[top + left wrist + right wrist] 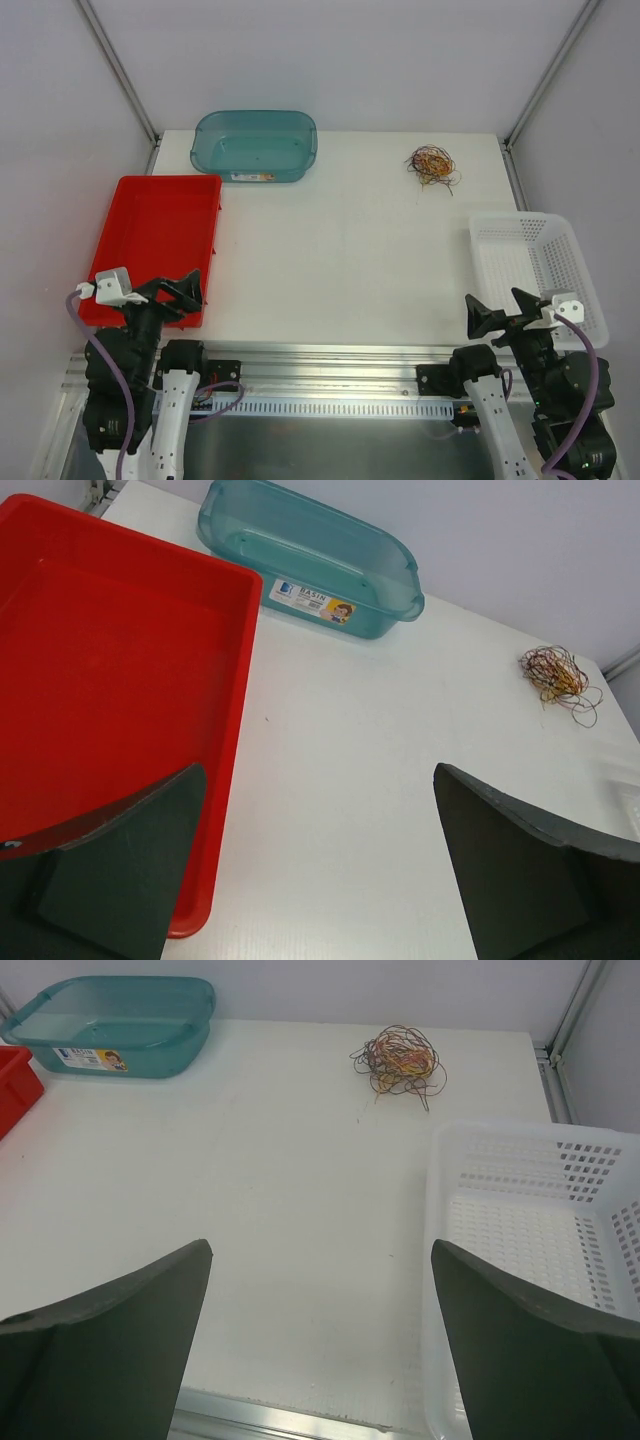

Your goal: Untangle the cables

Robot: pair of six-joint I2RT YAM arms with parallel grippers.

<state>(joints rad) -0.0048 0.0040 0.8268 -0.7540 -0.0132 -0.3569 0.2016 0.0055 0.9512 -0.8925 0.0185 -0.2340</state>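
Observation:
The cables (432, 166) lie as one small tangle of thin red, yellow-orange and dark wires at the far right of the white table; the tangle also shows in the left wrist view as cables (556, 674) and in the right wrist view as cables (402, 1058). My left gripper (182, 291) hovers open at the near left, beside the red tray, with nothing between its fingers. Near the front right, my right gripper (501, 310) is open too and empty. Both are far from the tangle. Left gripper (320, 780) and right gripper (320, 1252) look across bare table.
A red tray (122, 245) sits at the left edge. At the back stands a teal plastic basin (300, 130). A white perforated basket (482, 255) is on the right, just ahead of my right gripper. Metal frame posts rise at the back corners.

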